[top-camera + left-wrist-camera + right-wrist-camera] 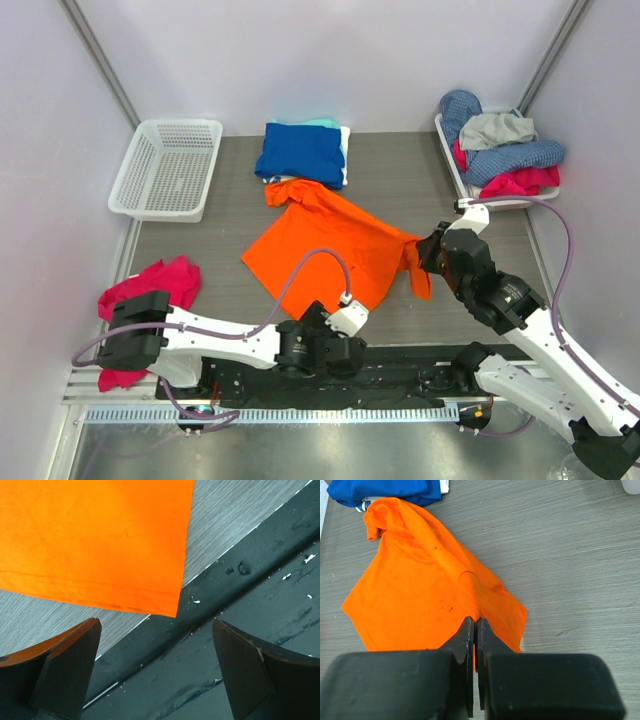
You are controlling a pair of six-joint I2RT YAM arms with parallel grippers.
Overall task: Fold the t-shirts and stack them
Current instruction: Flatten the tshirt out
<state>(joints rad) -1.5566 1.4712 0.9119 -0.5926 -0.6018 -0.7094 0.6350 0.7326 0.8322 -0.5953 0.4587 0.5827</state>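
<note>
matt orange cloth t-shirt (330, 230), wood-grain table (400, 180)

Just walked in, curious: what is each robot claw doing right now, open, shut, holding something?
Left gripper: open, holding nothing, near the orange t-shirt corner.
Right gripper: shut on the orange t-shirt, pinching its edge.

On our grey desk (400, 180) we see the spread orange t-shirt (330, 240), a folded t-shirt stack (300, 150), a white basket (128, 190) and a pink cloth (160, 282).
</note>
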